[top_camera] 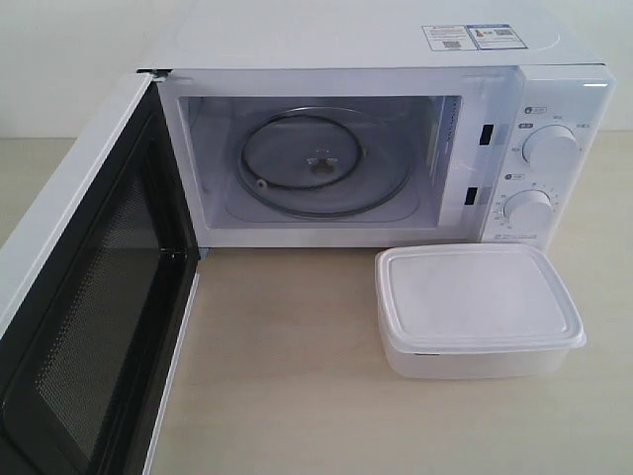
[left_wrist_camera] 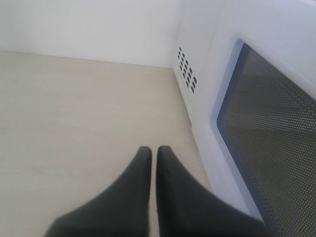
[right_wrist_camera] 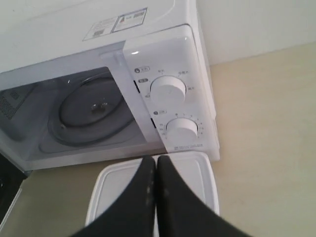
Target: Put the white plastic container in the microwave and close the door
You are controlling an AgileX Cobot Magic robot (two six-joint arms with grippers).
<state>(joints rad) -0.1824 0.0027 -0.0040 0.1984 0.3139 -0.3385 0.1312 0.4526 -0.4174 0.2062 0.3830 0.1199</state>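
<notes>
The white plastic container (top_camera: pixel 478 309) sits lidded on the table in front of the microwave (top_camera: pixel 386 148), below its two dials. The door (top_camera: pixel 89 297) is swung wide open to the left, showing the glass turntable (top_camera: pixel 321 163) in the empty cavity. Neither gripper appears in the exterior view. In the right wrist view my right gripper (right_wrist_camera: pixel 155 160) is shut and empty, hovering above the container (right_wrist_camera: pixel 197 177). In the left wrist view my left gripper (left_wrist_camera: pixel 153 150) is shut and empty, over bare table beside the door's outer face (left_wrist_camera: pixel 266 133).
The table (top_camera: pixel 287 356) is light wood, with a white wall behind. The open door (left_wrist_camera: pixel 266 133) juts out over the left part of the table. Vent holes (left_wrist_camera: pixel 186 76) mark the microwave's left side.
</notes>
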